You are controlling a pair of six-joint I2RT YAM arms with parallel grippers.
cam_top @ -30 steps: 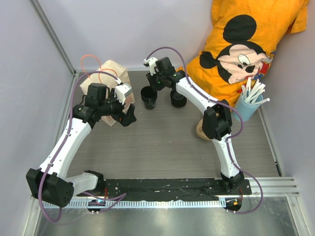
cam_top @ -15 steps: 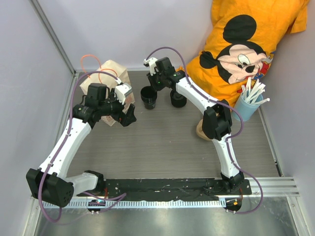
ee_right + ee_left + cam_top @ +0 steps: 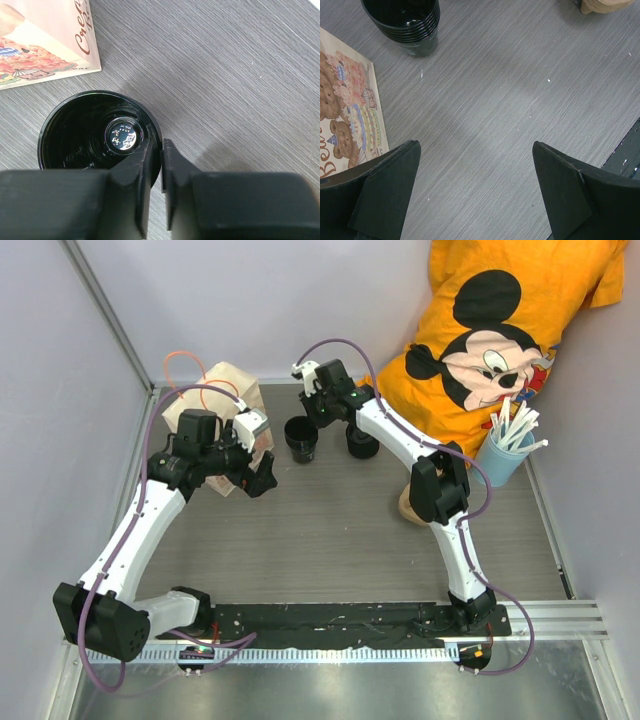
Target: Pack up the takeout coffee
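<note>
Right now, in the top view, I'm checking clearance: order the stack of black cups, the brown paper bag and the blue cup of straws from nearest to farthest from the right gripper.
1. Stack of black cups: at the right gripper, rim between its fingers.
2. Brown paper bag: to the left.
3. Blue cup of straws: far right.

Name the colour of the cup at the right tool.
Black, glossy inside; the cup shows best in the right wrist view.

One paper bag (image 3: 228, 380), one blue straw cup (image 3: 497, 462), one black cup stack, one black lid stack.
</note>
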